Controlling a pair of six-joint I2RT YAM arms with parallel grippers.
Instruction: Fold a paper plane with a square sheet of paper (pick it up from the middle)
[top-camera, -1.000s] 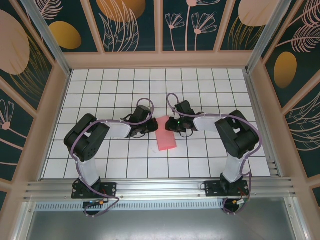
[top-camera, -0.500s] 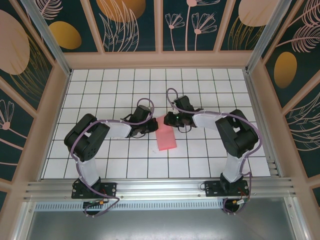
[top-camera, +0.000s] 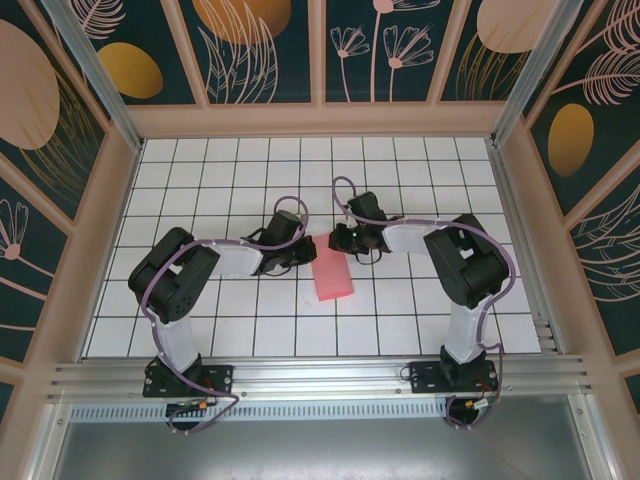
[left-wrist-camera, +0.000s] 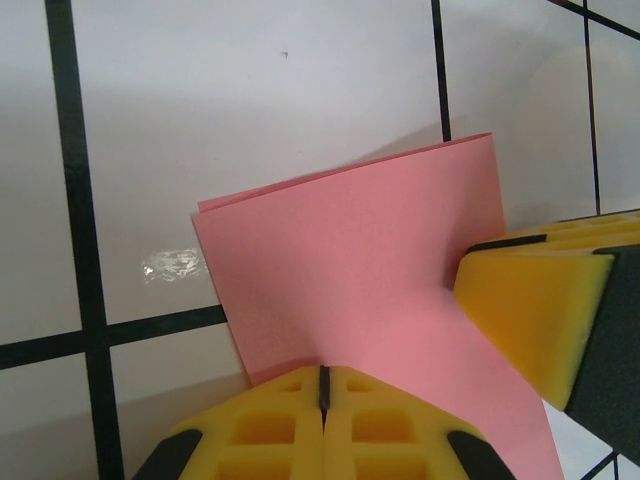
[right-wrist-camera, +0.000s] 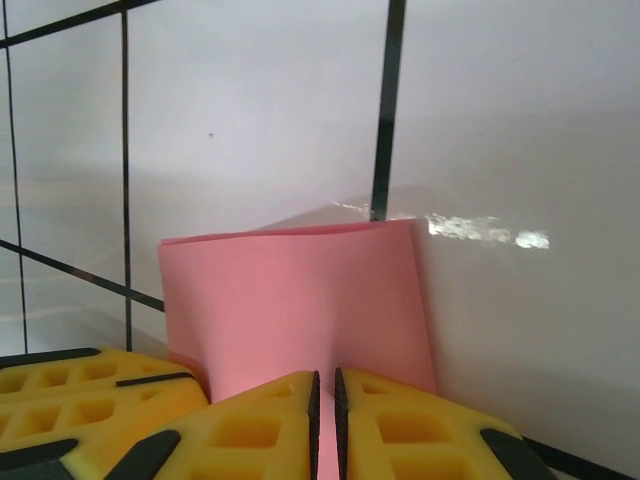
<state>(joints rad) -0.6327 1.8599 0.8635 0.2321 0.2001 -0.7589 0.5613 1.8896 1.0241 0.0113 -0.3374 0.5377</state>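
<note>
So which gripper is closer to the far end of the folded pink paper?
Right. The right gripper is part open on the paper at its far end; the left gripper grips its left long edge, just short of that end.

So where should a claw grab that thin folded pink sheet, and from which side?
By an edge, probably. The folded pink sheet is thin and wide, so its face offers nothing to pinch; a claw should slide in low from the side and close over the rim. The left claw does so: it is shut on one edge, the right claw still part open at another.
</note>
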